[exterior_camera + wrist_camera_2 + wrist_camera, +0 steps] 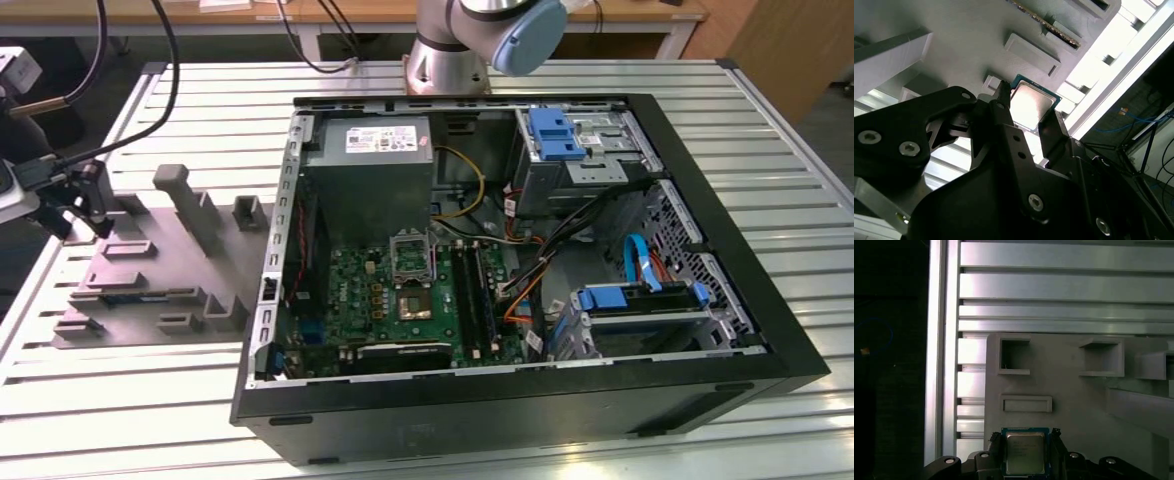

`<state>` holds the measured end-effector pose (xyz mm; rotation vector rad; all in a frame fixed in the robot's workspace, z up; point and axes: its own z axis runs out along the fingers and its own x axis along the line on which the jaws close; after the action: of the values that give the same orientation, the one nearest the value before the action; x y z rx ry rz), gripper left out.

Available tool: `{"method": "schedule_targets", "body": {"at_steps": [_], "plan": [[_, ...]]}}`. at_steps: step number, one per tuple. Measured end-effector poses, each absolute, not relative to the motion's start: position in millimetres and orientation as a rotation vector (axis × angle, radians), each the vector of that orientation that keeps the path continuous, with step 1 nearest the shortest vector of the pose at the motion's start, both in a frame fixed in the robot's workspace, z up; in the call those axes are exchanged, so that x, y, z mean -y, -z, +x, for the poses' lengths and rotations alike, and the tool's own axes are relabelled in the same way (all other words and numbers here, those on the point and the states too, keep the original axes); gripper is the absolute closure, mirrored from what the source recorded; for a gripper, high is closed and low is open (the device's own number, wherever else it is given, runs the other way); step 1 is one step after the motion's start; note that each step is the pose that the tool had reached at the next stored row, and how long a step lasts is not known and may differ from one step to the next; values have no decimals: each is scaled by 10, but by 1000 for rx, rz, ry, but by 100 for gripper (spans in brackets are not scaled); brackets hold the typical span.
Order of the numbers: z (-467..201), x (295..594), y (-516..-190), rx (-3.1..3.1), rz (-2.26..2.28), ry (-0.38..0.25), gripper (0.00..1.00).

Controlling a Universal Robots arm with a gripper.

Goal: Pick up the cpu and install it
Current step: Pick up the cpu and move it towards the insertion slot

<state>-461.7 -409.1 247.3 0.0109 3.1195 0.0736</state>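
Note:
The cpu (1025, 454), a small square chip with a pale silver top and green rim, sits between my two fingers in both wrist views, its top (1030, 101) catching the light. My gripper (1025, 449) (1029, 114) is shut on it, one dark finger (995, 446) pressed against each side. It sits close over the grey moulded fixture (1074, 405). In the exterior view my gripper (80, 225) hangs at the far left, over the fixture's (147, 290) left end. I cannot tell whether the chip still touches the fixture.
An open computer case (534, 250) lies at centre on the slatted aluminium table (787, 180), with a green motherboard (400, 300), a dark socket frame (411, 255), a grey power-supply box (374, 170) and blue drive brackets. The fixture's upright blocks (187, 205) stand between gripper and case.

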Motion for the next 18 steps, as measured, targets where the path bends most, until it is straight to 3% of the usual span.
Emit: {"method": "schedule_targets", "body": {"at_steps": [18], "plan": [[-4617,4091,-2512,-3119,11,-74,53]]}}
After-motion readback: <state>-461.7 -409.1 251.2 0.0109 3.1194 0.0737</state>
